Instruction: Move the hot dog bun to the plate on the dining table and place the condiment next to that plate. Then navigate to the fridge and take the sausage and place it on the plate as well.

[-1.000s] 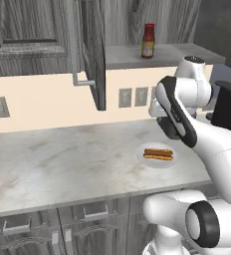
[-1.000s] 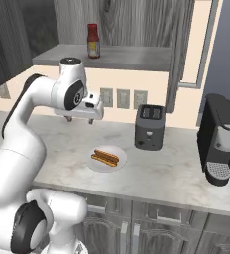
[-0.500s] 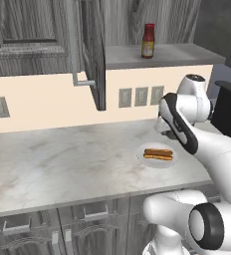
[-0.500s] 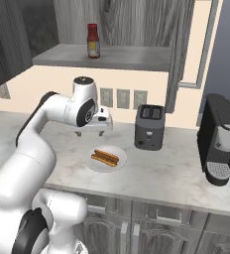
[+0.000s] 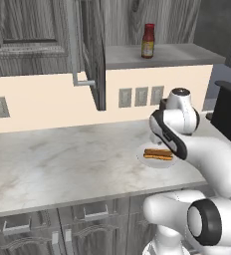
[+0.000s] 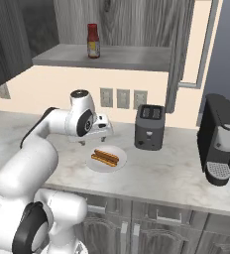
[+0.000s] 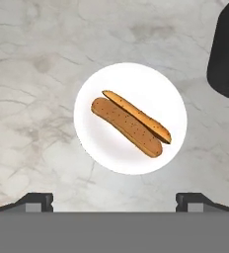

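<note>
The hot dog bun [image 5: 158, 154] [image 6: 105, 158] [image 7: 130, 123], tan-orange and split, lies on a small plain pale plate [image 5: 152, 163] [image 6: 94, 167] [image 7: 106, 148] on the marbled worktop. My gripper [image 6: 96, 140] [image 7: 115, 200] hangs a short way above it, pointing down, open and holding nothing; its fingertips [image 7: 35, 200] stand wide apart. The condiment [image 5: 148, 41] [image 6: 92, 41], a dark red bottle with a yellow label, stands upright on the grey shelf above. The red-rimmed plate, dining table, fridge and sausage are out of view.
A dark toaster [image 6: 149, 127] [image 7: 227, 49] stands just right of the small plate, with a black coffee machine [image 6: 221, 139] [image 5: 230, 112] beyond it. A cabinet door [image 5: 90, 50] [image 6: 182, 44] hangs open beside the shelf. The worktop [image 5: 62, 159] stretches bare to the left.
The arm has swung down and forward, bringing the hand from high near the wall outlets to just above the bun. The jaws have stayed wide open.
</note>
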{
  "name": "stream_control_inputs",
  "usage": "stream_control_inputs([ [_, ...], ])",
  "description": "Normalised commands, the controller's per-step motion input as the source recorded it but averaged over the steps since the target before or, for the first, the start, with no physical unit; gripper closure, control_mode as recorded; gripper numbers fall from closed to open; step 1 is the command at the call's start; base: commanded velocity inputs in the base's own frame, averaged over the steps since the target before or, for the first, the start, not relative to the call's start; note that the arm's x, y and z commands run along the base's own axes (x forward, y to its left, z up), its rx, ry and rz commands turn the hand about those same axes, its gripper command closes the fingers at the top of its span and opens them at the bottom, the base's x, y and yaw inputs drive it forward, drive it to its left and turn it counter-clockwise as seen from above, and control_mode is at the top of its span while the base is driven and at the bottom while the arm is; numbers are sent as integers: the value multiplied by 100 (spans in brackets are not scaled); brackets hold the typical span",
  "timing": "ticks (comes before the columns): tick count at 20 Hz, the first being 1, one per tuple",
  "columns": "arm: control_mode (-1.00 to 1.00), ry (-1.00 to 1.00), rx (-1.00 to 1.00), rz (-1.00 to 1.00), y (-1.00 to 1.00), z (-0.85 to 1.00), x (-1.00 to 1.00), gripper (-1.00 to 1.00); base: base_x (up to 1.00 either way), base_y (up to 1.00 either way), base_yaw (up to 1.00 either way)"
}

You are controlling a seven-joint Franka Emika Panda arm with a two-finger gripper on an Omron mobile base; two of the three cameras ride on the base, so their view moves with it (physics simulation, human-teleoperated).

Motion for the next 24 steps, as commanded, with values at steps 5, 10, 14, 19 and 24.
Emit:
stream_control_inputs([
  [5, -100, 0, 0, 7, -9, -22, 16, -100, 0, 0, 0],
  [10, -100, 0, 0, 7, -10, -23, 17, -100, 0, 0, 0],
  [14, -100, 0, 0, 6, -1, -37, 16, -100, 0, 0, 0],
  [19, -100, 0, 0, 6, -1, -43, 17, -100, 0, 0, 0],
  [24, -100, 0, 0, 4, -1, -41, 31, -100, 0, 0, 0],
])
